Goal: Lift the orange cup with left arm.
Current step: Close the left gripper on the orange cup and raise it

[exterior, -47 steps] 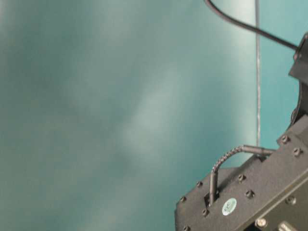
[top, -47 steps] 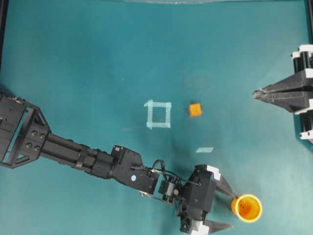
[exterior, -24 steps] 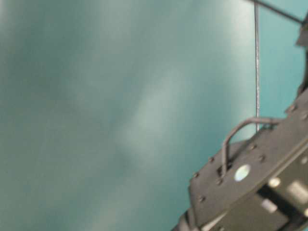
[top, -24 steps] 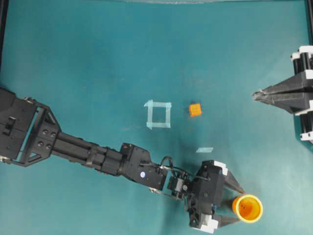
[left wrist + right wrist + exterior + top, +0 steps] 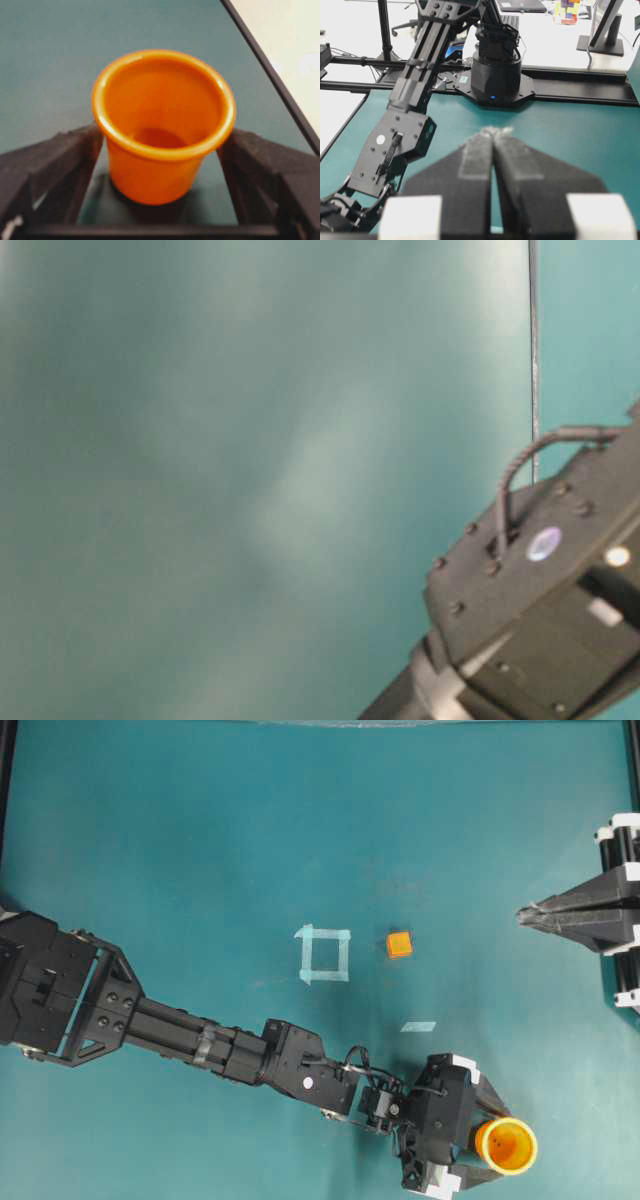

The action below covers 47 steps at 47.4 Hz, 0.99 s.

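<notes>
The orange cup (image 5: 507, 1145) stands upright on the teal table near the front right. My left gripper (image 5: 498, 1144) is open, one finger on each side of the cup. In the left wrist view the cup (image 5: 162, 125) fills the space between the two black fingers (image 5: 55, 165), which stand close beside its rim; whether they touch it I cannot tell. The cup's base rests on the table. At the right edge my right gripper (image 5: 522, 912) is shut and holds nothing; it appears in its own wrist view (image 5: 493, 131) with the tips pressed together.
A small orange cube (image 5: 399, 944) lies right of a pale tape square (image 5: 323, 954) in the middle. A short tape strip (image 5: 418, 1026) lies between cube and cup. The table's front edge is to the right of the cup in the left wrist view. A left arm link (image 5: 540, 590) blocks the lower right corner of the table-level view.
My left arm has reached further right, sliding the open jaws from beside the cup to either side of it. The cup and the right arm have stayed in place.
</notes>
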Tool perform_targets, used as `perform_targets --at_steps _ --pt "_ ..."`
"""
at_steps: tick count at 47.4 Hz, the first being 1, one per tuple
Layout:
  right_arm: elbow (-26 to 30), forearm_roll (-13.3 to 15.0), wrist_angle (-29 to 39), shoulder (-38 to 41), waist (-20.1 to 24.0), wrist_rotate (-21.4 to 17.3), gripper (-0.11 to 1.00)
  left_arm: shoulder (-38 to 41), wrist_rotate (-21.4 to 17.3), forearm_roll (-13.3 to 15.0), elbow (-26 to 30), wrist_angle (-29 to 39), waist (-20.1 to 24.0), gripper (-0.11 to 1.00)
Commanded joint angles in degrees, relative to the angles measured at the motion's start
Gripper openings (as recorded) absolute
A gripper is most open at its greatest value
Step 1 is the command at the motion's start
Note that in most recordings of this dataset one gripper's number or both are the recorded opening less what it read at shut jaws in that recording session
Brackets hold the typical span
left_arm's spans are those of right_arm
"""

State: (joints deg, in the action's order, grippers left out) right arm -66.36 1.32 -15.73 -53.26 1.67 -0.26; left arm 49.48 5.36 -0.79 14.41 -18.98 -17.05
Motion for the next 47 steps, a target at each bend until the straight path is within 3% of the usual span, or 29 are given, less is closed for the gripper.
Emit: perform_targets --at_steps 1,7,13,25,36,47 --pt "1.58 0.09 -0.26 0.18 0.18 0.0 0.0 -1.41 -0.18 -0.18 2.11 0.35 -0.35 0.84" --pt "1.58 0.09 -0.26 0.26 0.18 0.0 0.0 -1.41 -0.7 -0.18 2.11 0.53 -0.26 0.79" --pt "1.58 0.09 -0.18 0.7 0.26 -0.09 0.0 -1.58 -0.79 -0.18 2.2 0.53 -0.18 0.64" --pt "1.76 0.09 -0.26 1.05 0.18 -0.09 0.0 -3.08 -1.58 -0.18 1.76 1.58 0.0 0.64" --pt "1.85 0.09 -0.26 1.05 0.18 -0.09 0.0 -6.5 -6.86 -0.18 2.37 8.88 0.09 0.64" --pt "1.93 0.0 -0.09 1.05 0.18 -0.09 0.0 -10.02 -7.65 -0.18 2.99 10.99 0.09 0.64"
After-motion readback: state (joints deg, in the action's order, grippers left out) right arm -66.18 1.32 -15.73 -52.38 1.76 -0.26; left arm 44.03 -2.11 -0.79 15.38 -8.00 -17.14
